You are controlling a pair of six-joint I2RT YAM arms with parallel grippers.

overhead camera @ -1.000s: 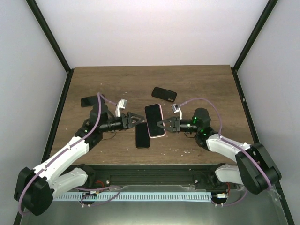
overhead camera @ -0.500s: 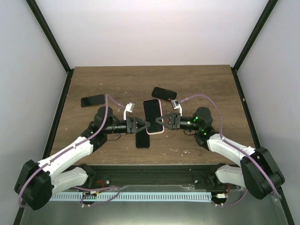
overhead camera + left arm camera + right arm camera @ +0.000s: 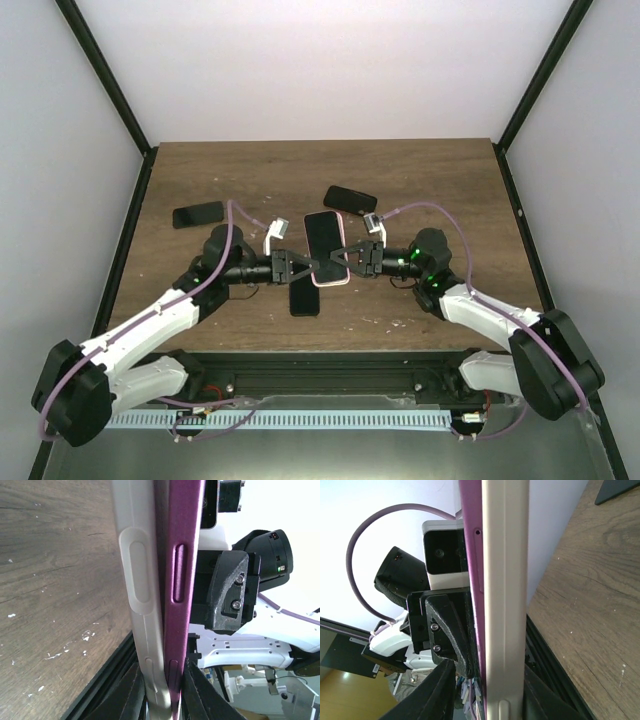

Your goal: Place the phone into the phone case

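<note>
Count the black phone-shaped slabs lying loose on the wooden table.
3 black phone-shaped slabs: one at far left, one far-centre, one nearest the arm bases. A fourth, the cased purple phone, is raised between left gripper and right gripper. None looks hidden.

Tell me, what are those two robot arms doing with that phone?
They are holding one phone between them, above the table. The left gripper pinches the phone and its pale case together from one side. The right gripper has its fingers around the other side, but how tightly is unclear. The phone's purple edge lies against the case and shows fully, so it doesn't look snapped in yet.
</note>
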